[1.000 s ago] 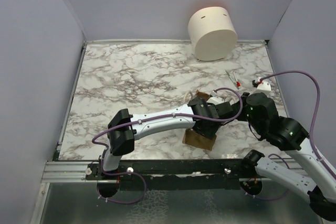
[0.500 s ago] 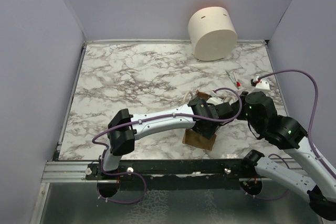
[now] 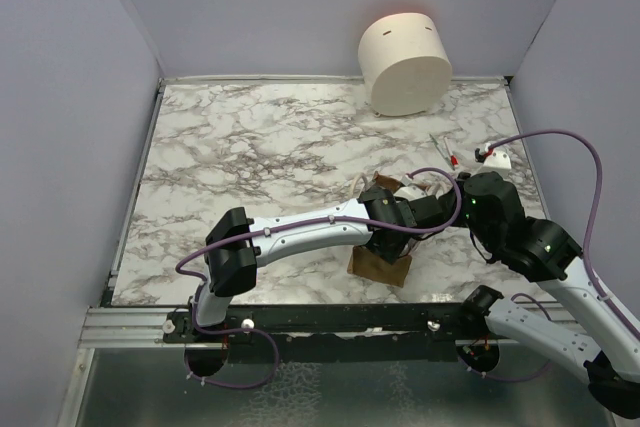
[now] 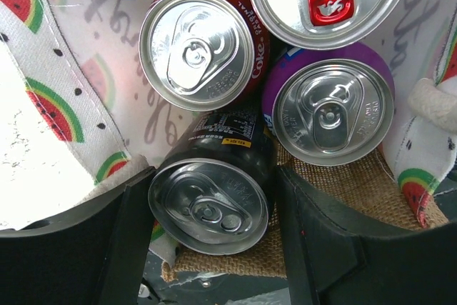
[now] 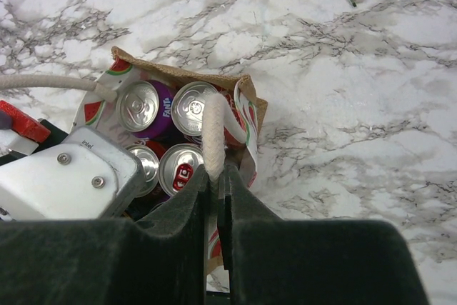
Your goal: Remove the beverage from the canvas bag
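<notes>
Black soda can [image 4: 207, 208] is clasped between the left hand's [image 4: 212, 178] fingers, inside the canvas bag [image 4: 350, 185]; white rope handle [image 5: 212, 130] is pinched by the clenched right hand [image 5: 216, 171].

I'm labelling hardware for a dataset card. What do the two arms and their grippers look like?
Both arms have pale lilac-white shells with black joint housings: left arm, right arm. A purple cable loops along each. The left gripper and right gripper have matte-black fingers.

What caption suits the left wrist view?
Left fingers straddle a black can among other cans inside the canvas bag.
</notes>
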Robot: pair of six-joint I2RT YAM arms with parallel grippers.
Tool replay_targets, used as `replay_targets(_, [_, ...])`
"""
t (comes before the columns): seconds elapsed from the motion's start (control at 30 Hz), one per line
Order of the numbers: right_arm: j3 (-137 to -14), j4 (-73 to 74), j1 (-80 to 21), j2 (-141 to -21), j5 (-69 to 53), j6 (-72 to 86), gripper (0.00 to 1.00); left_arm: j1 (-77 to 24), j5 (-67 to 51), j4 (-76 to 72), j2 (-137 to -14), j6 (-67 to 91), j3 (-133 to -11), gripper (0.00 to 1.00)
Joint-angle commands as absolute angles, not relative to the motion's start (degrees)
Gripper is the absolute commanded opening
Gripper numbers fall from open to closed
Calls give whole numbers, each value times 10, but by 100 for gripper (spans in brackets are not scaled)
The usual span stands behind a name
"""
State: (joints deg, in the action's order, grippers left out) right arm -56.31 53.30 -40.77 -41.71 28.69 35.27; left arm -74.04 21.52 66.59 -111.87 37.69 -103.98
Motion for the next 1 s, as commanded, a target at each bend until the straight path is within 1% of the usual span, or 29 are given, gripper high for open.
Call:
replay_targets(0.0, [-584,503,-409,-417,287,351,7,-749,221,711,-1120,353,-1040,60])
replay_targets(0.2, [-588,504,-409,-417,287,355,7,-749,220,716,-1104,359,-1052,41])
replay_targets(0.3, [-591,505,-409,-416,287,356,7,-749,222,724,-1105,358,-1073,23])
replay_targets(0.5, [-588,509,-409,-411,287,360,7,-749,230,753,-1114,361,-1130,7])
replay_targets(0.53, [-588,510,-408,-411,287,360,7,-749,233,760,-1115,363,-1141,1])
replay_targets(0.83, [-597,521,-409,-411,290,361,7,-749,236,779,-1108,382,-1196,0])
replay_targets(0.97, [-598,526,-409,-408,293,360,7,-743,235,794,-1110,387,-1240,0])
